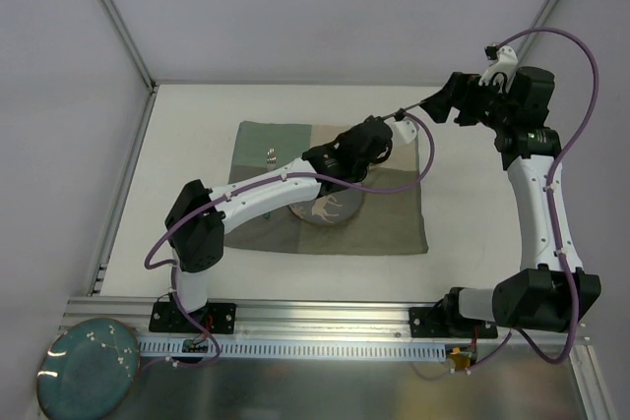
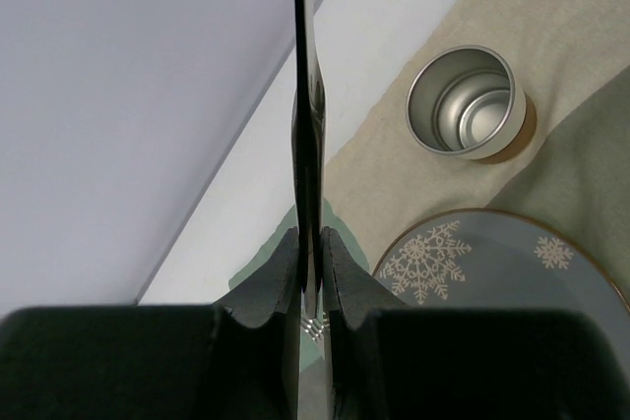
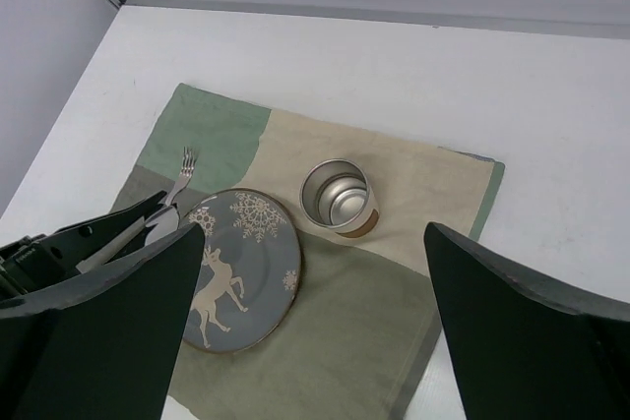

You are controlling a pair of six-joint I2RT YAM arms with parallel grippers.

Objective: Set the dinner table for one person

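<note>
My left claw (image 2: 310,238) is clamped on a thin utensil (image 2: 307,95). It shows edge-on, so I cannot tell knife from spoon. It hangs raised over the mat (image 3: 394,312), close to the plate (image 3: 241,268). The right claw (image 3: 315,228) hovers beyond and to the right of the plate, jaws wide apart, holding nothing. The table (image 3: 443,76) lies under it all, with bare white showing around the mat that carries the plate.

What worries me:
- **Grip:** It is a narrow pinch with most of the utensil sticking out ahead, so I think it could swivel or slip when it touches down.
- **Cup:** The cup (image 3: 337,196) stands just beyond the plate's right rim, and a descent drifting that way could tip it.
- **Plate rim:** Drifting the other way, the utensil would clink on the rim.
- **Cable:** In the top view my left arm's cable (image 1: 431,150) loops close to the right claw, so it could snag if both arms move.

The fork (image 3: 182,174) lies just left of the plate, out of my path.

The mat right of the plate, nearer than the cup, is bare, and I judge there is room for a utensil laid straight. Past it is bare table. The frame bars (image 1: 128,174) run well left of and beyond the plate.
</note>
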